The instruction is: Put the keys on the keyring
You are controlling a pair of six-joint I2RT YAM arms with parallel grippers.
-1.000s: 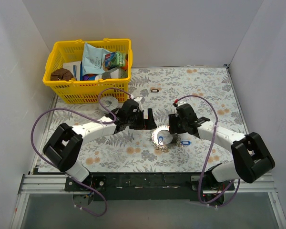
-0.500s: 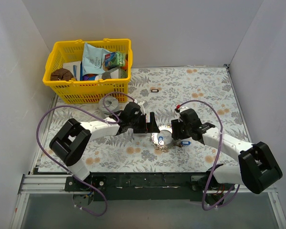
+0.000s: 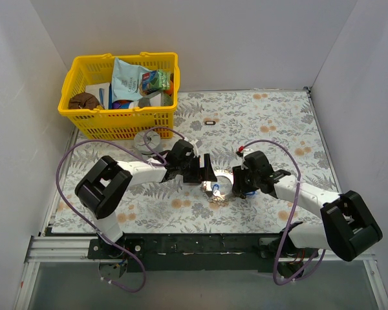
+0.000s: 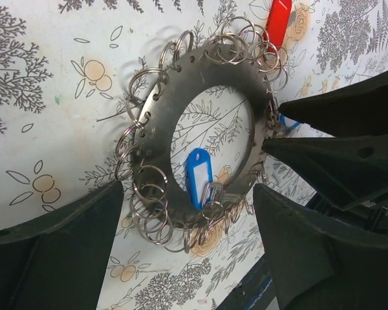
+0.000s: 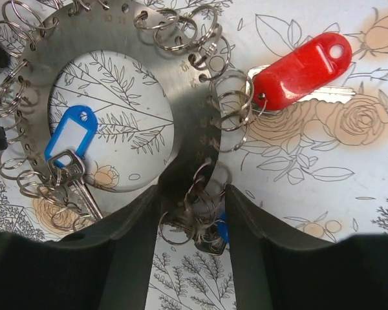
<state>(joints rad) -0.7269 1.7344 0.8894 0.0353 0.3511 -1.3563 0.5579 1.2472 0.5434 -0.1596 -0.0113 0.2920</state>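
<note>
The keyring (image 3: 218, 188) is a flat silvery disc with a wide hole and several small split rings round its rim, lying on the floral table. One of the keys, blue-tagged (image 4: 197, 177), lies in the hole, and a red one (image 5: 301, 64) hangs off the rim. A second blue key (image 5: 222, 227) peeks from under the rim. My left gripper (image 4: 187, 190) is open, its fingers spread to either side of the keyring's (image 4: 161, 123) near part. My right gripper (image 5: 193, 194) is closing across the keyring's (image 5: 181, 110) flat band, with bunched split rings pressed against one finger (image 5: 258, 239).
A yellow basket (image 3: 77, 115) of mixed items stands at the back left. A grey round tin (image 3: 147, 139) lies in front of it. A small dark object (image 3: 210, 122) sits mid-table further back. White walls close in on three sides.
Both arms have moved inward and down onto the keyring. The left jaws have narrowed a little, and the right jaws have closed in on the band.
</note>
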